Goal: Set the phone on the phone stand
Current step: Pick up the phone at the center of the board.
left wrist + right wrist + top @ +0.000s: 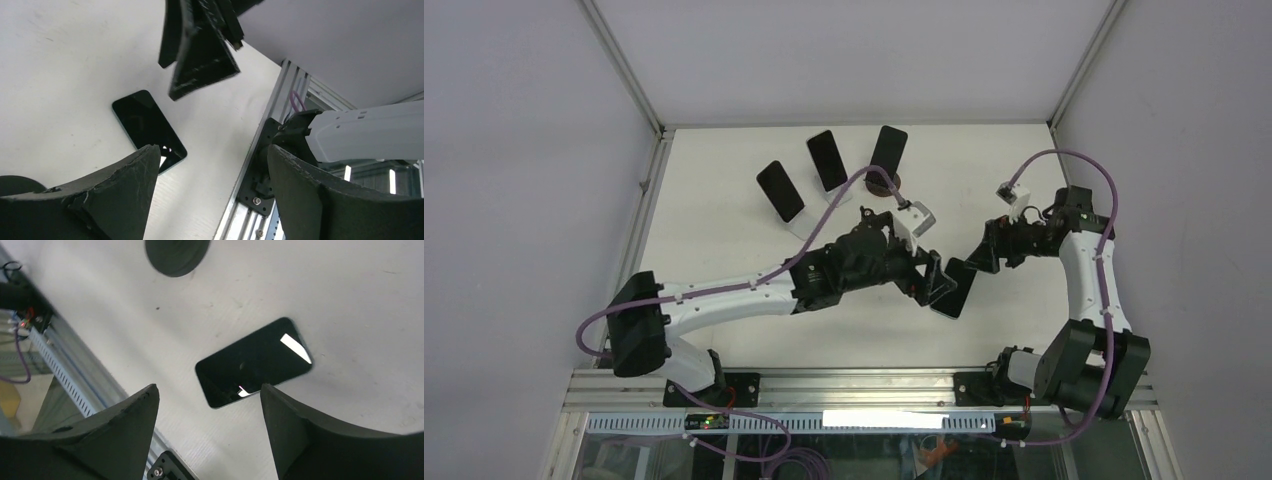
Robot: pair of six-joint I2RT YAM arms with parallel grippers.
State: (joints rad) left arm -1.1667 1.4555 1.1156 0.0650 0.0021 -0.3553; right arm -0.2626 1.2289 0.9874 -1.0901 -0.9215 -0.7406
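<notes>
- Left gripper [211, 155]: jaws wide, empty, hovering above the phone [149, 129].
- Right gripper [208, 390]: jaws wide, empty, close beside the left one.
- The phone lies flat, screen up, on the table [714, 235], near centre.
- Three other phones [827, 160] stand propped at the far side.
</notes>
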